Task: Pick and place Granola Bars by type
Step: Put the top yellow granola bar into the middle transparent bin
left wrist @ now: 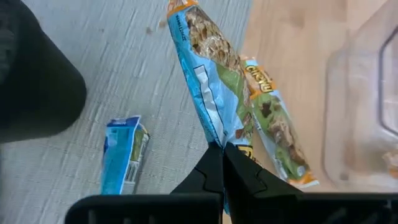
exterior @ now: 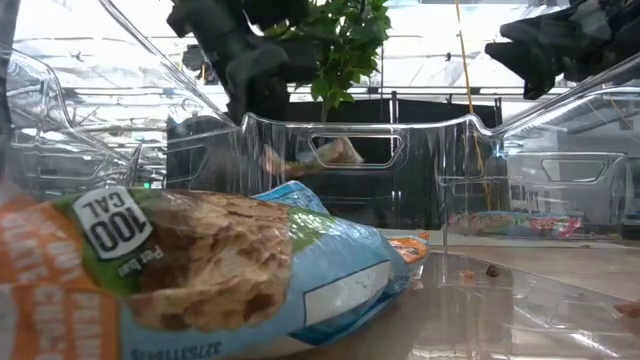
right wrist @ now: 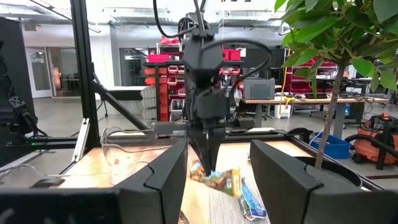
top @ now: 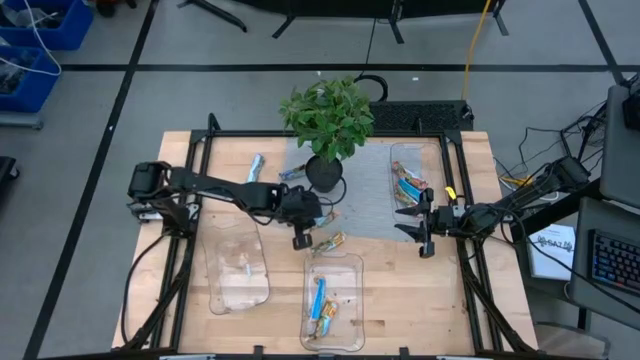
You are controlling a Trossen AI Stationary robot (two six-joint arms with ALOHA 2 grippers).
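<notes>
A foreground granola bar (exterior: 200, 270) is cut off at the low view's edge; bars beside the plant pot (top: 324, 172) are too small to identify.

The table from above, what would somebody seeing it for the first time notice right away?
Probably the leafy potted plant at the table's far middle, standing on a grey mat. Just in front of it the left gripper is shut on a blue granola bar, with a second bar lying beside it on the wood. Three clear trays ring the mat, and the right gripper hangs open beside the right one.
</notes>
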